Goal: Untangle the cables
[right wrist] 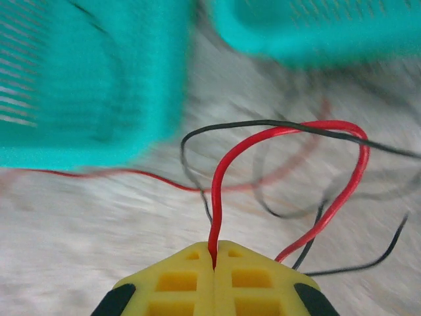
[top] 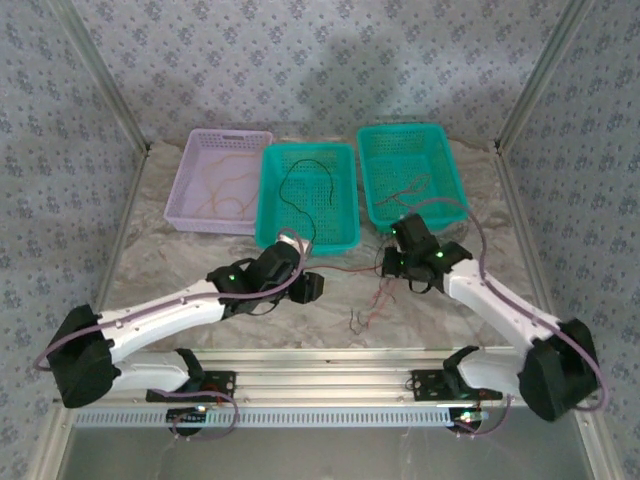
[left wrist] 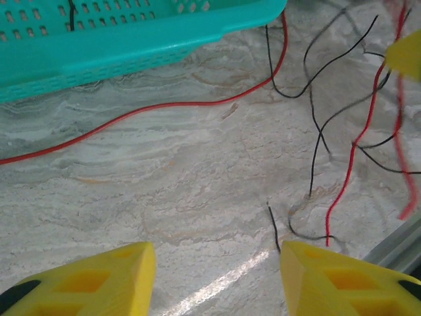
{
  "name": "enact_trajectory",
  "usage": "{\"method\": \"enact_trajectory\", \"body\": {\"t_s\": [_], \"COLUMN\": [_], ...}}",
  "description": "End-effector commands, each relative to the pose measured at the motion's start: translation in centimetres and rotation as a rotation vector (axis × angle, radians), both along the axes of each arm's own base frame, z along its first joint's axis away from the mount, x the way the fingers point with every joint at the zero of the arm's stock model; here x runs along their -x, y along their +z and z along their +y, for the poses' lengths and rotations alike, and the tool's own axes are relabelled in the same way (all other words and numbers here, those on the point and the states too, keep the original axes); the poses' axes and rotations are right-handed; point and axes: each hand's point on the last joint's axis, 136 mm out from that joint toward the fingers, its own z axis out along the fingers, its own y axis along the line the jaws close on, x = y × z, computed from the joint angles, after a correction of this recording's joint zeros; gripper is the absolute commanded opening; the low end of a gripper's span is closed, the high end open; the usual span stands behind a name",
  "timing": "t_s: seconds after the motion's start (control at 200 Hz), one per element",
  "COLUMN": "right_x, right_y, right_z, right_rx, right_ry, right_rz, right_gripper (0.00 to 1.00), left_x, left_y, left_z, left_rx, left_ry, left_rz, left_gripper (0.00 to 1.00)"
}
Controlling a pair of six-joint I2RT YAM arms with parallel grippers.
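Pinching a thin red wire (right wrist: 215, 197) in its closed yellow jaws, the right claw (right wrist: 214, 253) holds it looped ahead; left claw (left wrist: 217, 260) (jaws apart) hovers, tangled red and black wires (left wrist: 355, 143) just ahead-right.

The cables (top: 368, 305) are very thin red and black wires in a loose tangle on the marbled table (top: 170, 262), just near of the teal baskets. A long red wire (left wrist: 171, 105) trails left from it, and black strands (left wrist: 316, 131) cross red ones. A red wire (right wrist: 220, 178) loops up from the closed fingertips of the right gripper (right wrist: 215, 253), with a black wire (right wrist: 263, 123) arching across it. Farther back, a black loop (top: 308, 163) lies in the middle teal basket (top: 264, 200), a reddish strand (top: 412, 186) in the right teal basket (top: 455, 185), and pale strands (top: 225, 185) in the purple basket (top: 180, 180) at far left.
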Motion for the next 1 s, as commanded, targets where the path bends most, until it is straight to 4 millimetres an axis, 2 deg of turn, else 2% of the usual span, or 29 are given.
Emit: {"method": "enact_trajectory", "body": {"t_s": [0.0, 0.11, 0.19, 0.335, 0.49, 0.66, 0.809, 0.949, 0.994], "right_x": [1.1, 2.2, 2.7, 3.5, 5.0, 7.4, 8.9, 9.4, 9.6], "right_y": [5.3, 8.8, 10.0, 12.1, 13.4, 14.0, 14.5, 14.8, 14.9], "right_z": [2.0, 4.2, 5.4, 7.4, 9.3, 11.0, 11.8, 12.1, 12.2], "right_rx": [-0.105, -0.192, -0.226, -0.343, -0.415, -0.493, -0.516, -0.531, -0.536], "right_ry": [0.092, 0.196, 0.241, 0.328, 0.475, 0.642, 0.733, 0.761, 0.768], "right_rz": [-0.077, -0.119, -0.137, -0.16, -0.175, -0.171, -0.178, -0.185, -0.187], "right_gripper": [0.0, 0.0, 0.0, 0.0, 0.0, 0.0, 0.0, 0.0, 0.0], "left_x": [0.0, -0.1, -0.3, -0.5, -1.5, -4.2, -5.1, -4.2, -3.8], "left_y": [2.7, 4.6, 6.7, 9.7, 11.1, 12.2, 14.6, 16.4, 16.2], "left_z": [-1.1, -1.4, -1.4, -0.5, 1.6, 4.1, 2.8, 0.2, -0.4], "left_rx": [0.097, 0.173, 0.269, 0.426, 0.53, 0.634, 0.673, 0.748, 0.76], "left_ry": [-0.027, -0.021, 0.002, 0.042, 0.132, 0.26, 0.228, 0.086, 0.039], "left_rz": [-0.054, -0.091, -0.129, -0.19, -0.229, -0.2, -0.178, -0.153, -0.138], "left_gripper": [0.58, 0.66, 0.75, 0.8, 0.87, 0.91, 0.93, 0.94, 0.94]}}
